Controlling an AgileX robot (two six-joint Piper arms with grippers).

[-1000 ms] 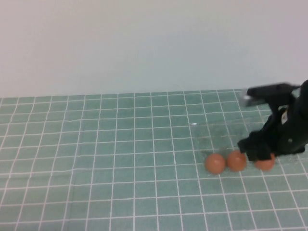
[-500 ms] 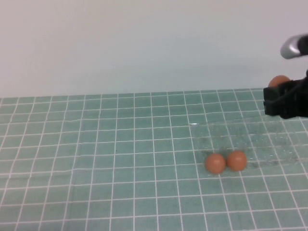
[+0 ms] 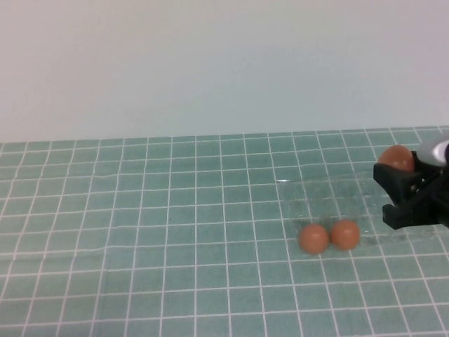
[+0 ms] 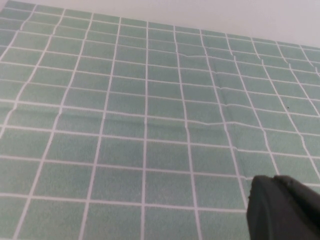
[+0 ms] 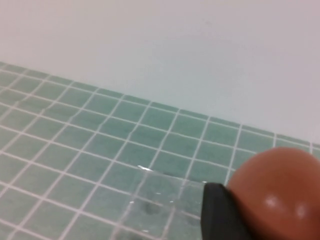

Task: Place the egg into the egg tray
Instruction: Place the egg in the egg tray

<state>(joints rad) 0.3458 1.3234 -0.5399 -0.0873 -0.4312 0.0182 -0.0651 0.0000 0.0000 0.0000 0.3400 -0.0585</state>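
Near the desk's right edge, we see the right gripper [image 3: 410,189] clenched on the egg [image 3: 396,159] above the egg tray [image 3: 351,196]; smooth shell may slip, missing a cup; left gripper [image 4: 285,210]: can't tell.

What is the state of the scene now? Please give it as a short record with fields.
held egg: the egg is in the right gripper, lifted above the table's right side
egg tray: the egg tray, clear, lies on the green grid mat
other eggs: two eggs sit side by side at the tray's near edge
right gripper: shut on the egg
left gripper: the left gripper, only a dark part shows, over bare mat
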